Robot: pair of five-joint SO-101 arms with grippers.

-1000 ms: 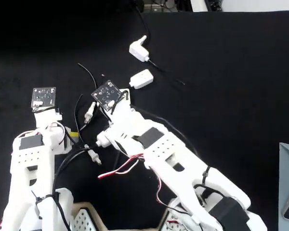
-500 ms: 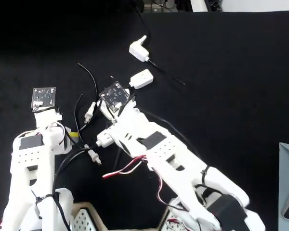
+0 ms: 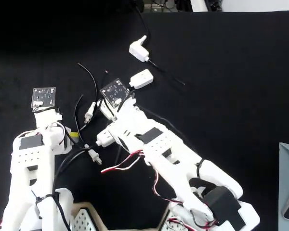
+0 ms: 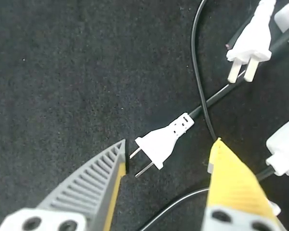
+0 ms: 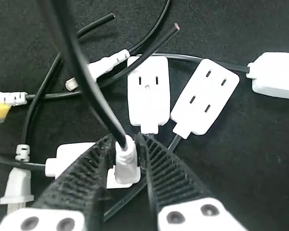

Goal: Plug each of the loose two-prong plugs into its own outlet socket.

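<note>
Right wrist view: right gripper (image 5: 124,144) is clamping a white plug (image 5: 124,167) just beside the outlet socket (image 5: 148,94), its slots empty. Left gripper (image 4: 169,141), fingers apart, is straddling a loose two-prong plug (image 4: 159,144) away from that socket. Nothing plugged yet, I judge.

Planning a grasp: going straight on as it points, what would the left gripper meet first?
Likely the white plug, lying between the open jaws of the left gripper; depth is unclear.

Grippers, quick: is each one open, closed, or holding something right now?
Left gripper: open, straddling a loose two-prong plug, not gripping it.
Right gripper: closed on a white plug.
</note>
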